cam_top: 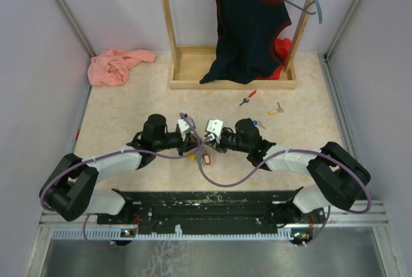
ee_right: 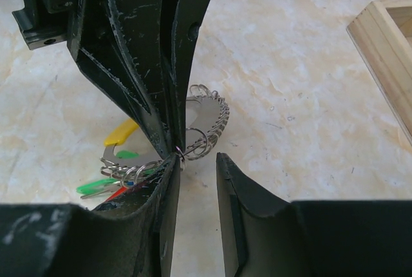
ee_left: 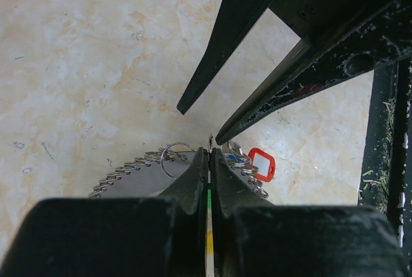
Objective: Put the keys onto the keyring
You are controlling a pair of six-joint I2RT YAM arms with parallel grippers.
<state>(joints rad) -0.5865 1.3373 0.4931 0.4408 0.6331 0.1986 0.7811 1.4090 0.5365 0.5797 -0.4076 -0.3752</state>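
While three keys lie loose on the bench in the top view, a red-headed key, a yellow-headed key and a blue-headed key, the job looks to me well short of done. The keyring sits where the two arms meet, near the bench's middle. From the left wrist, the left tool is pressed together, pinching the keyring's edge. A red tag hangs beside it, and the right tool is spread just above with nothing between its fingers. From the right wrist, a small wire ring touches one of the spread fingers, and green, red and yellow pieces hang on the loop. No brand or writing is readable, and the red tag's window looks blank.
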